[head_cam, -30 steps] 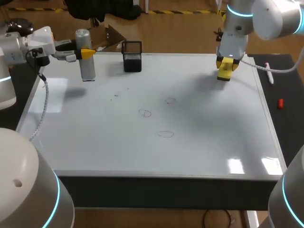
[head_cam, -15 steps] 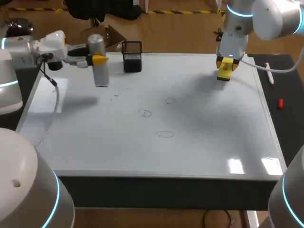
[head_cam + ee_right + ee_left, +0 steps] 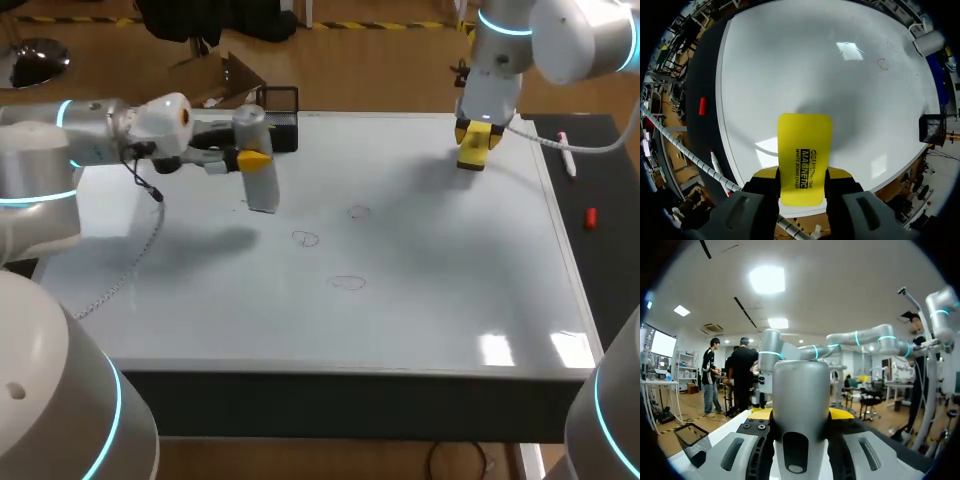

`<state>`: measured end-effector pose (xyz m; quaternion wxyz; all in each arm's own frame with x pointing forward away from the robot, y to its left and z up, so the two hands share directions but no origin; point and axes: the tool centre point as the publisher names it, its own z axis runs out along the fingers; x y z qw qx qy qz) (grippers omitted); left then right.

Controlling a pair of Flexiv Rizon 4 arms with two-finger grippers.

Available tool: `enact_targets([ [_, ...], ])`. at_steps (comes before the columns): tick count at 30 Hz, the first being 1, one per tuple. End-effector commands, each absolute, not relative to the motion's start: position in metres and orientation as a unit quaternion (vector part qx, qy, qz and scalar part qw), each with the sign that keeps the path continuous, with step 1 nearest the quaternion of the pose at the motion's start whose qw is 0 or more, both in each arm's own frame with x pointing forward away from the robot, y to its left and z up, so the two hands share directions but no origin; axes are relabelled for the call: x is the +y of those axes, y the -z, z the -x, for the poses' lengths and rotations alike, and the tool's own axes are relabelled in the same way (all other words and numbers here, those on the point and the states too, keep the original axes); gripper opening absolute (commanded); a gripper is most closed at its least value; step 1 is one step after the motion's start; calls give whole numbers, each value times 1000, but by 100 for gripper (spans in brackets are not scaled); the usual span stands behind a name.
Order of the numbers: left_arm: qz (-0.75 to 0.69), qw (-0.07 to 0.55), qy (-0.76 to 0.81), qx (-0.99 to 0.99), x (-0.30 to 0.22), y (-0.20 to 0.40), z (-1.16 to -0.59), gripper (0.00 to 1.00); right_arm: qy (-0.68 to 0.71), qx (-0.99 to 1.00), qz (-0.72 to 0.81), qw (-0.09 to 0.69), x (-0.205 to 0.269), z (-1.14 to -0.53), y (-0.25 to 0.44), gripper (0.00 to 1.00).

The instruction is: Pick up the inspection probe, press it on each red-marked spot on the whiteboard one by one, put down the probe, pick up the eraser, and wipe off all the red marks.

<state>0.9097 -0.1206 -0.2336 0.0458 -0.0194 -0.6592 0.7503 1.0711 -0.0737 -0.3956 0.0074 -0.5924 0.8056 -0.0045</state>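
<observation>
The inspection probe (image 3: 257,160), a silver cylinder, hangs upright over the whiteboard (image 3: 430,300), and my left gripper (image 3: 252,159) is shut on it from the side. In the left wrist view the probe (image 3: 801,400) fills the space between the yellow tips of that gripper (image 3: 801,415). Three faint ringed marks (image 3: 305,238) (image 3: 359,212) (image 3: 348,283) lie right of and nearer than the probe. My right gripper (image 3: 474,135) hovers at the board's far right, shut on the yellow eraser (image 3: 472,148). The eraser (image 3: 805,157) juts out ahead of this gripper (image 3: 804,173).
A black mesh basket (image 3: 281,103) stands at the board's far edge, just behind the probe. Off the right edge, on the dark table, lie a white marker (image 3: 566,155) and a red cap (image 3: 590,217).
My left arm has carried the probe rightward and nearer, from the far left corner to just left of the marks. The right arm and eraser have not moved.
</observation>
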Motion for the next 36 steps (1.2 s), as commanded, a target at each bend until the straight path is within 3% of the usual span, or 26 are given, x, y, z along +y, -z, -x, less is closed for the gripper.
enact_targets([
  [1,36,63,-750,-657,-140,243,-916,0,6,805,593,6,-74,-1071,394,0],
  [15,53,101,-754,-647,-175,269,-911,0,6,805,593,6,-74,-1071,394,0],
  [36,57,116,-755,-642,-179,290,-898,0,6,805,593,6,-74,-1071,394,0],
])
